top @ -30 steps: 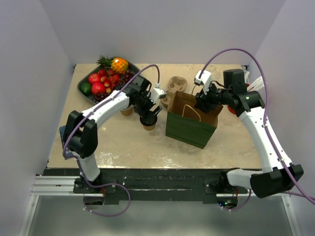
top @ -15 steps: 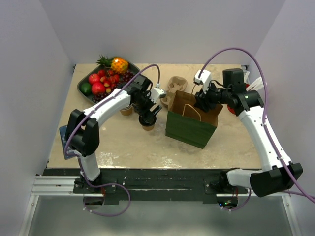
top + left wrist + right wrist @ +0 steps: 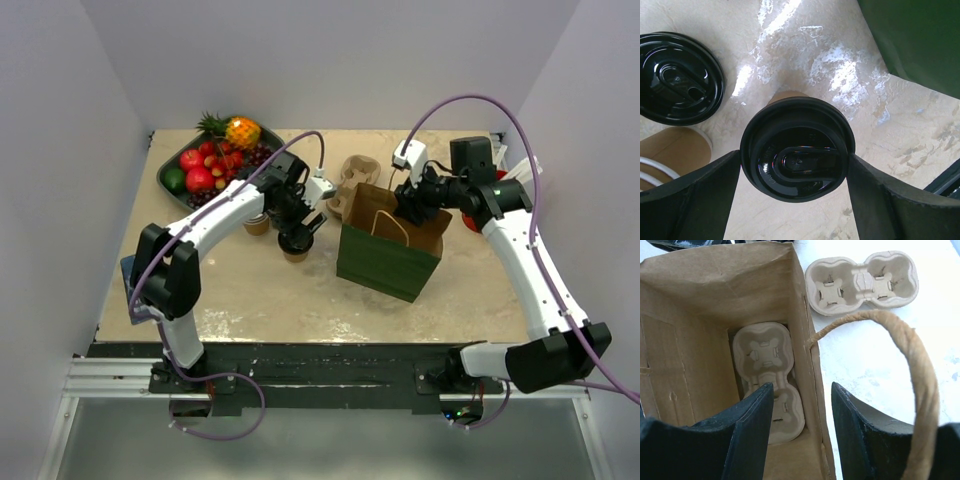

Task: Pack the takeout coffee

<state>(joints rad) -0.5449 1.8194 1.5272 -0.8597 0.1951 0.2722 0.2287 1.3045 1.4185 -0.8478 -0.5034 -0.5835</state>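
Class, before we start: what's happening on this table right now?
The left fingers sit on either side of a black-lidded paper cup standing on the table, seemingly gripping it. The right fingers straddle the rim of the open green bag, one inside, one outside. A pulp carrier lies in the bag's bottom, no cups in it. Loose lids and a stack of unlidded cups wait nearby.
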